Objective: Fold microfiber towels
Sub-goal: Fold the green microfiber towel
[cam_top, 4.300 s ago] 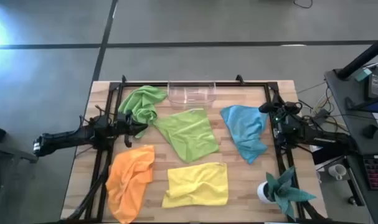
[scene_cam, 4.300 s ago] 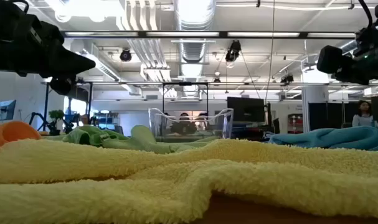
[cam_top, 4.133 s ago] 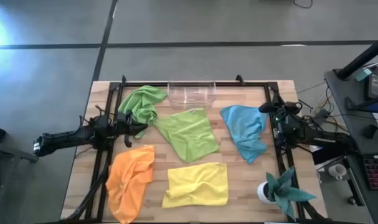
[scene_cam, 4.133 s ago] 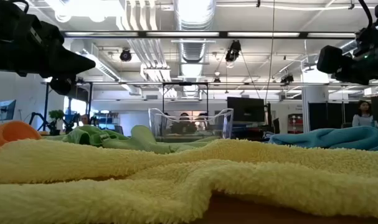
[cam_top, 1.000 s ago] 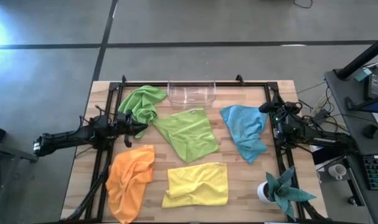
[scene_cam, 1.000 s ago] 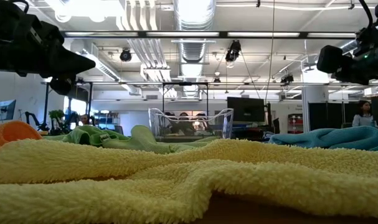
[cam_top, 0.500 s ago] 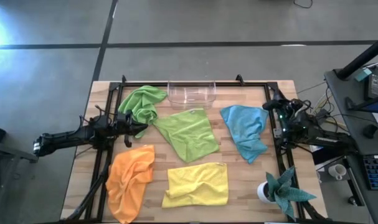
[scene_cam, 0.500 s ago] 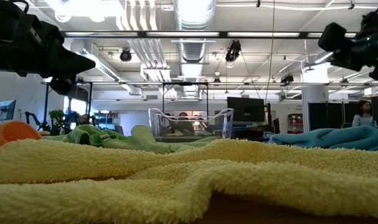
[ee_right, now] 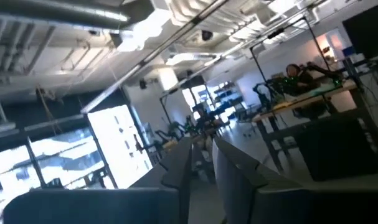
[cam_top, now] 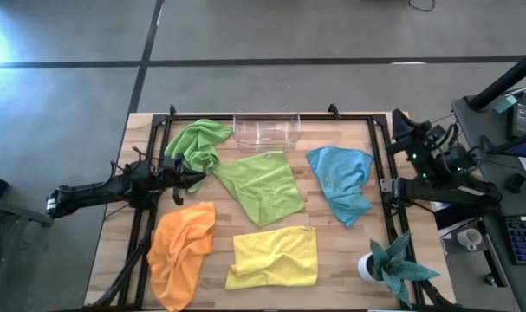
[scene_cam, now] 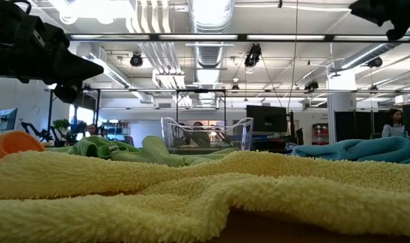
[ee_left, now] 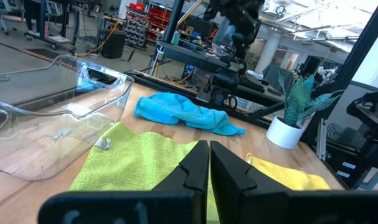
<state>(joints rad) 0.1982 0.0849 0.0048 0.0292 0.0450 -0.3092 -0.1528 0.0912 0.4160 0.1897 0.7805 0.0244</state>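
5 towels: 2 green (cam_top: 261,185) (cam_top: 196,143), orange (cam_top: 182,250), yellow (cam_top: 275,256), blue (cam_top: 342,181).

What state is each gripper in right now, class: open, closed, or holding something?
Left gripper: closed, holding nothing, poised above the darker green towel.
Right gripper: slightly open, holding nothing, raised and pointing into the room.

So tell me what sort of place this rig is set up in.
Most likely an open robotics lab or workshop: bare ceiling ducts and strip lights, desks with dark monitors behind the wooden slatted table, and red parts racks on a concrete floor.
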